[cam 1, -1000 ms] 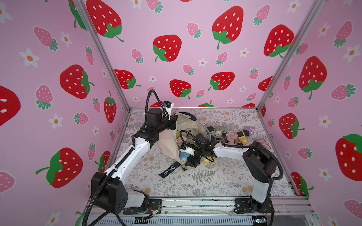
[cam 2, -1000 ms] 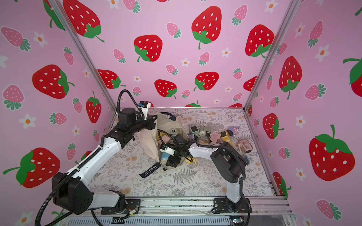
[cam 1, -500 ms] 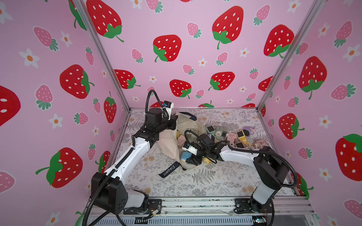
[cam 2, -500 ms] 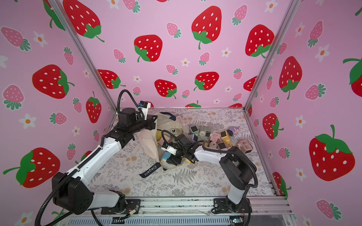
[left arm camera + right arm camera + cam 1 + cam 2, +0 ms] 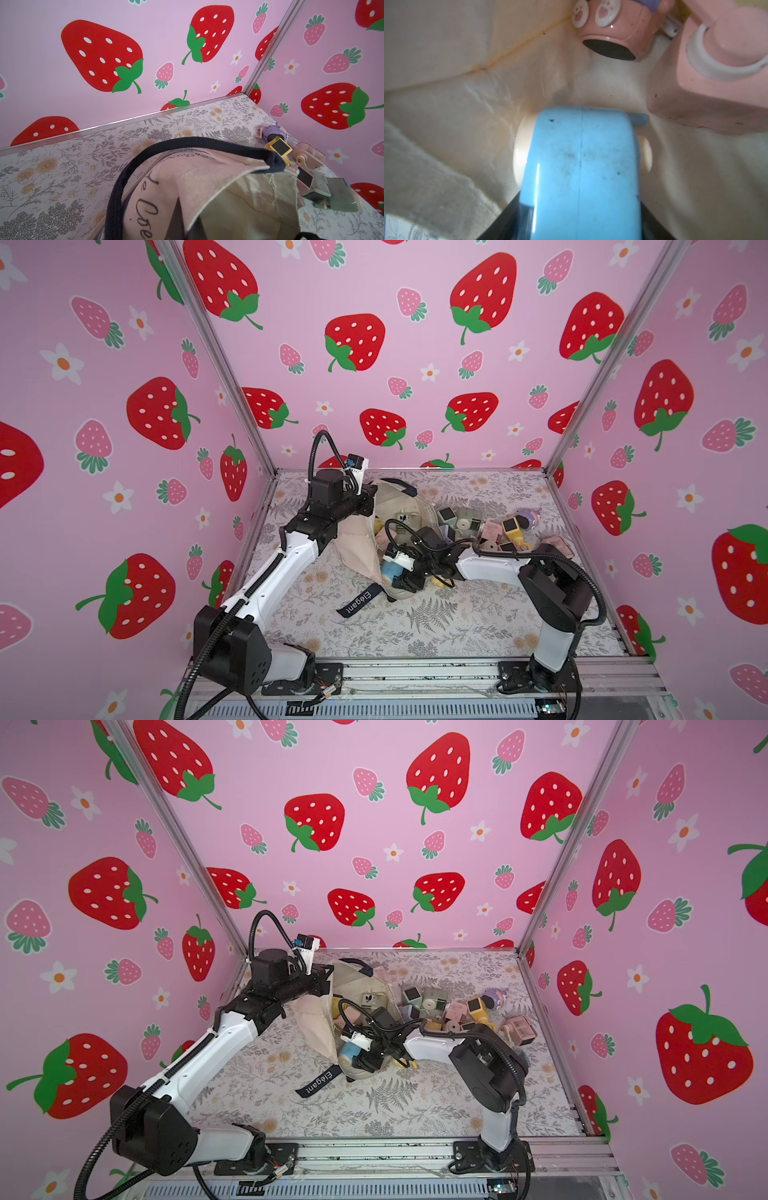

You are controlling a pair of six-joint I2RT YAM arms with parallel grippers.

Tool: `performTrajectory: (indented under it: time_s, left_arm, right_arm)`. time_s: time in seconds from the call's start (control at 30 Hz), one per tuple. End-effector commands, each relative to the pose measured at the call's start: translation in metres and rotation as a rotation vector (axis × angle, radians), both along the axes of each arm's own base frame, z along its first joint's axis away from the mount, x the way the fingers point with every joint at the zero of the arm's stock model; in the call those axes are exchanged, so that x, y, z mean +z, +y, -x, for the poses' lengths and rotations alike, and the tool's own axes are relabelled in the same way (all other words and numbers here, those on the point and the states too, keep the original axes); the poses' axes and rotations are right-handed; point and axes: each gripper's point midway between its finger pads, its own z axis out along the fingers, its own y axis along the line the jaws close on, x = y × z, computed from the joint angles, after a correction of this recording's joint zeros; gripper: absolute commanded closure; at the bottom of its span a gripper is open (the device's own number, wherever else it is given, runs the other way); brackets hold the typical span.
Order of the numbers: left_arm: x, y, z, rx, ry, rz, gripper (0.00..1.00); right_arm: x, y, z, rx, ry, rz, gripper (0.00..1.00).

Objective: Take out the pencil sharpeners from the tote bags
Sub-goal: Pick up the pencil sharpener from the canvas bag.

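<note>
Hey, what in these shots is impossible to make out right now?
Inside the tote: in both top views the right arm and cloth cover it, so no count.
Grip of the right gripper: in the right wrist view the blue sharpener covers the fingertips, so clamped or not is unclear.
Fingers of the left gripper: in the left wrist view tote cloth hides them.

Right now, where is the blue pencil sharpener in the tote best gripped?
Across the blue pencil sharpener's flat parallel sides, short of its cream knobs, entering the tote bag's open mouth from the right arm's side; the mouth faces that way.
</note>
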Motion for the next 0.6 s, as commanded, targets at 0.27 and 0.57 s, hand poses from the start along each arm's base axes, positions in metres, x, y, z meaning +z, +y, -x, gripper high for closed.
performTrajectory:
  time_s: [0.27, 0.57]
  left_arm:
    - [0.035, -0.001, -0.003, -0.001, -0.095, 0.016, 1.0]
    - [0.035, -0.001, -0.003, -0.001, -0.097, 0.016, 1.0]
  right_arm:
    - [0.026, -0.003, 0.009, 0.011, -0.032, -0.059, 0.47]
    - [0.065, -0.016, 0.026, 0.02, -0.053, -0.172, 0.54]
